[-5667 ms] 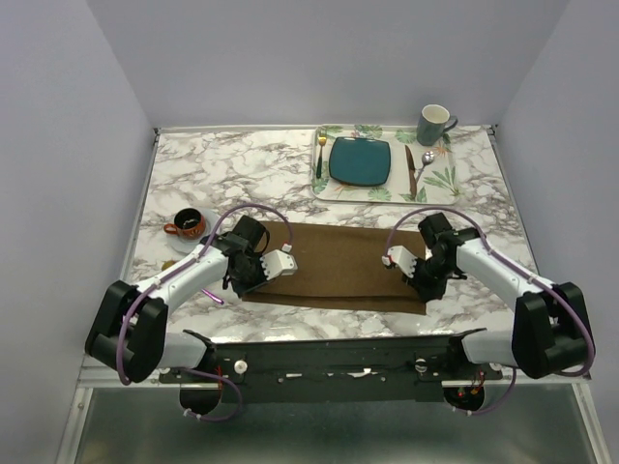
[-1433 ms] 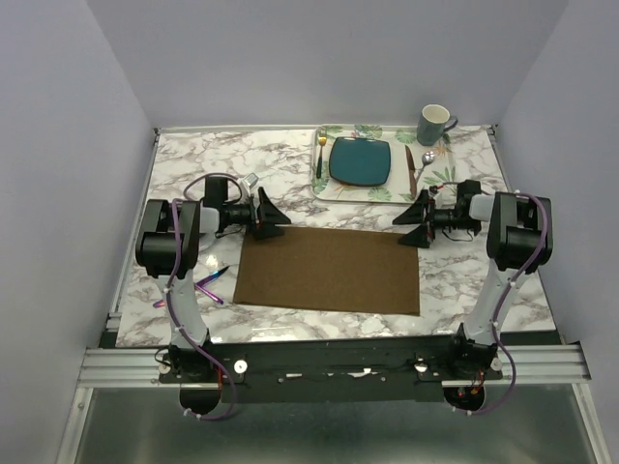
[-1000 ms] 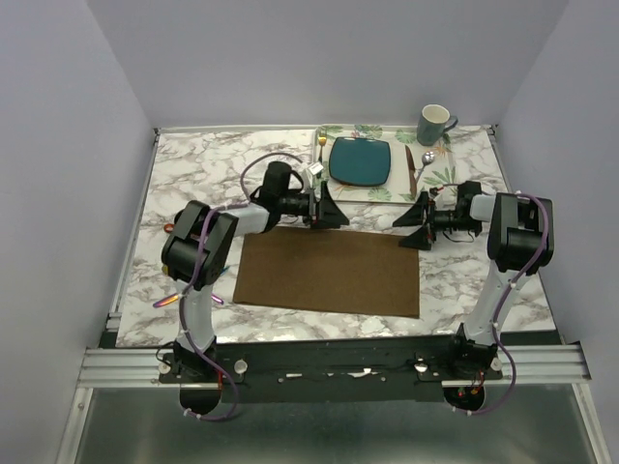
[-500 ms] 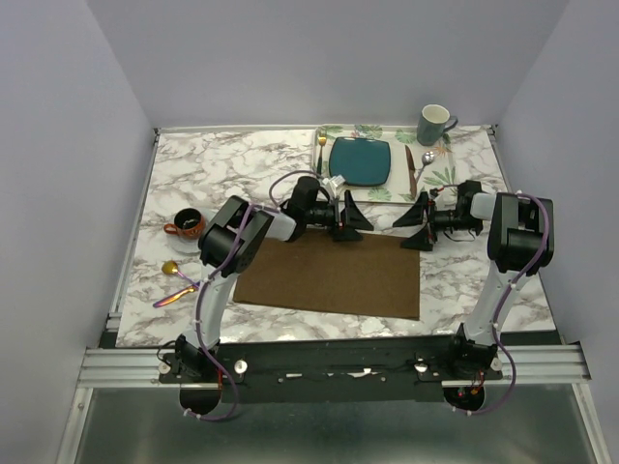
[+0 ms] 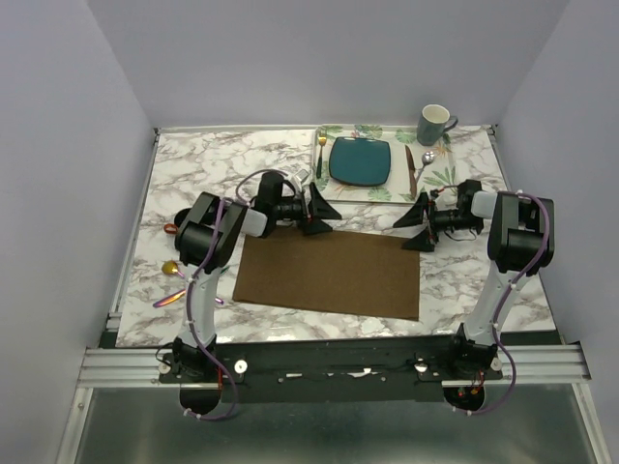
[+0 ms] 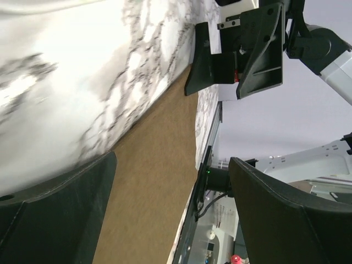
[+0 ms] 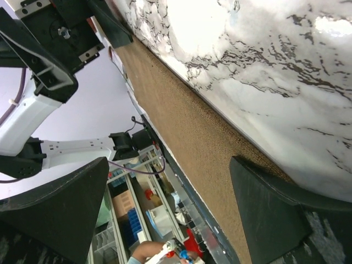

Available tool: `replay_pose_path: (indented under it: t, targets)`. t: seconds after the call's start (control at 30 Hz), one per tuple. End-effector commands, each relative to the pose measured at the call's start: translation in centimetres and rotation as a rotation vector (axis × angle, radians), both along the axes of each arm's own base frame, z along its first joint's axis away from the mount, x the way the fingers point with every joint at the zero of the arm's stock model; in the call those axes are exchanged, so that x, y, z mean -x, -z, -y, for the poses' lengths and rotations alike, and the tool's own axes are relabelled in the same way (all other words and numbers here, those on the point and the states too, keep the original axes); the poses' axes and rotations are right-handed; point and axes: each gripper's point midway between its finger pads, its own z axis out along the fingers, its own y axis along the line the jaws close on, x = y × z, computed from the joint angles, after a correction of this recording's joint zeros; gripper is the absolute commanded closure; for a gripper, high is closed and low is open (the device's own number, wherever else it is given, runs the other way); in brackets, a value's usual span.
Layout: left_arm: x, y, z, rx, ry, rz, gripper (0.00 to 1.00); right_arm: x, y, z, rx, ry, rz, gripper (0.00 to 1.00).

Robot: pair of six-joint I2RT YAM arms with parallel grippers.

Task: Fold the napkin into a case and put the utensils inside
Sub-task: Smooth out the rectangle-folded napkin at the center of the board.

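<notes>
The dark brown napkin lies flat as a wide rectangle near the table's front. My left gripper hovers low at its far edge, pointing right, jaws wide open and empty. My right gripper faces it from the napkin's far right corner, also open and empty. In the left wrist view the napkin runs between my fingers, with the right gripper ahead. The right wrist view shows the napkin and the left gripper. The iridescent utensils, one with a golden bowl, lie left of the napkin.
A leaf-printed tray at the back holds a teal plate, a gold fork, a dark knife and a small spoon. A grey mug stands on its back right corner. A cup peeks out beside the left arm.
My left gripper swept right along the napkin's far edge, then drew back left a little. The right arm has moved to the napkin's far right corner. Both grippers have opened.
</notes>
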Motion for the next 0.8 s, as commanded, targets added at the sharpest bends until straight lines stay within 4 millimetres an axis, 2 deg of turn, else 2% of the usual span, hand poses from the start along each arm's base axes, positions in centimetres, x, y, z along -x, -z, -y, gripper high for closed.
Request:
replay_pose_path:
  t: [0.0,0.03,0.13,0.37,0.53,0.67,0.7,0.77]
  targets:
    - [0.2,2.4,-5.0,-0.084,-0.02,-0.013,0.01,1.0,2.3,1.4,0.147,-0.001,-0.064,0.0]
    - [-0.3,2.3,-6.6,-0.1,-0.044,-0.02,0.01,0.9,2.2,1.4,0.149,-0.001,-0.061,0.0]
    - [-1.0,2.0,-9.7,-0.121,-0.073,0.008,0.01,0.7,2.2,1.5,0.154,0.004,-0.065,0.0]
    - [-1.2,2.6,-14.9,-0.133,-0.108,0.026,0.01,0.1,2.2,1.8,0.175,0.011,-0.067,0.0]
    - [-0.9,3.0,-15.8,-0.125,-0.094,0.056,0.01,0.0,2.2,1.8,0.175,0.012,-0.076,0.0]
    - [-1.5,3.2,-16.0,-0.135,-0.102,0.078,0.01,-0.1,2.1,1.8,0.178,0.01,-0.074,0.0]
    - [-1.8,2.9,-16.0,-0.138,-0.107,0.088,0.01,-0.2,1.9,1.8,0.179,0.008,-0.069,0.0]
    - [-3.4,1.0,-16.1,-0.159,-0.135,0.145,0.01,-0.5,1.1,1.8,0.169,0.006,-0.046,0.0]
